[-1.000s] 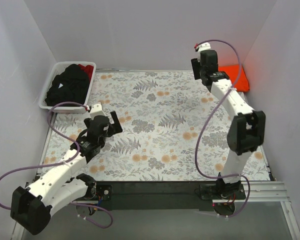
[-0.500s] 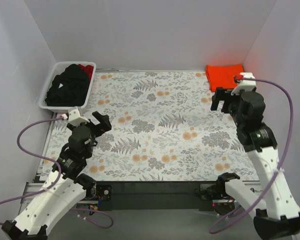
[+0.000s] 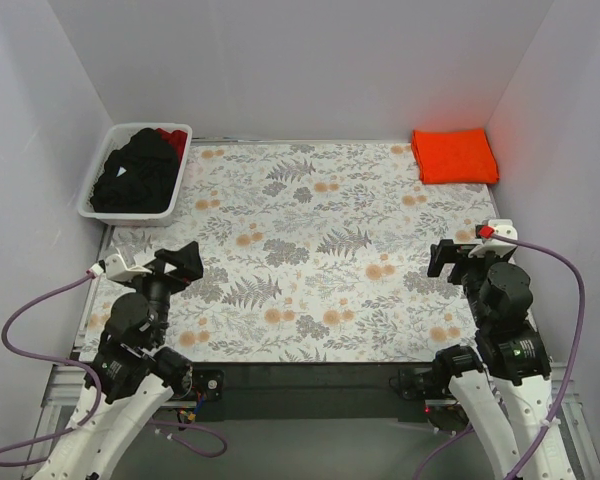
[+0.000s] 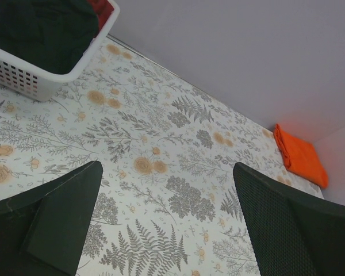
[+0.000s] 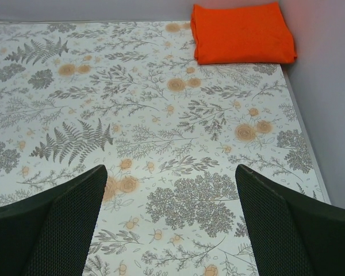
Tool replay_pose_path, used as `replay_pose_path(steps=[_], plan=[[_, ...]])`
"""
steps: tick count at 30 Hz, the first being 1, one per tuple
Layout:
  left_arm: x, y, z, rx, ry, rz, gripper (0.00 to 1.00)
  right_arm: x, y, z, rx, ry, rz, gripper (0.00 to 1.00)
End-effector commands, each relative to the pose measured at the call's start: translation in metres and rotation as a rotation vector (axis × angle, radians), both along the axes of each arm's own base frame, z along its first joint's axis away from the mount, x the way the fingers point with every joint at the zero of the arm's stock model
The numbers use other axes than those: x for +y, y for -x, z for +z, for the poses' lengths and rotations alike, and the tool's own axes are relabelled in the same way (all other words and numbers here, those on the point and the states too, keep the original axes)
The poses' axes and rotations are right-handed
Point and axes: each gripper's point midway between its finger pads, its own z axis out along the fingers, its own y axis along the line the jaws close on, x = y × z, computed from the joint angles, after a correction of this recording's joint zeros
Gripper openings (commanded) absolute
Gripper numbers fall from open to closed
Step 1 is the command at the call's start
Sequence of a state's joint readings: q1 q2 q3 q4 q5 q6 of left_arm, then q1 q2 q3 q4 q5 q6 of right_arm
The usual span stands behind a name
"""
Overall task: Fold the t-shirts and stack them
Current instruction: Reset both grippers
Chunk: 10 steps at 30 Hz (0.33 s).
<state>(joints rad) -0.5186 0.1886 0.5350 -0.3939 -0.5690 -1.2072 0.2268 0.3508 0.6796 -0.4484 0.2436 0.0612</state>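
A folded orange t-shirt [image 3: 454,155] lies flat at the table's far right corner, seen too in the right wrist view [image 5: 243,32] and the left wrist view [image 4: 299,156]. Black t-shirts [image 3: 132,172] and a dark red one [image 3: 171,139] are heaped in the white basket [image 3: 182,170] at the far left. My left gripper [image 3: 180,262] hangs open over the near left of the table with nothing between its fingers [image 4: 63,215]. My right gripper [image 3: 458,256] stands open over the near right, its fingers [image 5: 287,224] empty, well short of the orange t-shirt.
The floral tablecloth [image 3: 320,250] covers the table. White walls close in the back and both sides. The basket [image 4: 43,80] sits against the left wall. Purple cables loop beside both arm bases at the near edge.
My right arm has drawn back from the orange t-shirt at the far corner to the near right, its gripper opening wide. My left arm has also pulled back toward its base.
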Motion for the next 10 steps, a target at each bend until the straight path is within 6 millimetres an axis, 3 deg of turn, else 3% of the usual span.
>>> replay_pose_path(steps=[1, 10], plan=[[0.010, -0.002, -0.009, 0.021, -0.011, 0.057, 0.98, 0.001, 0.002, 0.008, -0.058, -0.023, 0.002, 0.98], [0.004, -0.012, -0.024, 0.086, -0.073, 0.053, 0.98, 0.000, 0.006, 0.001, -0.116, -0.039, 0.000, 0.98]])
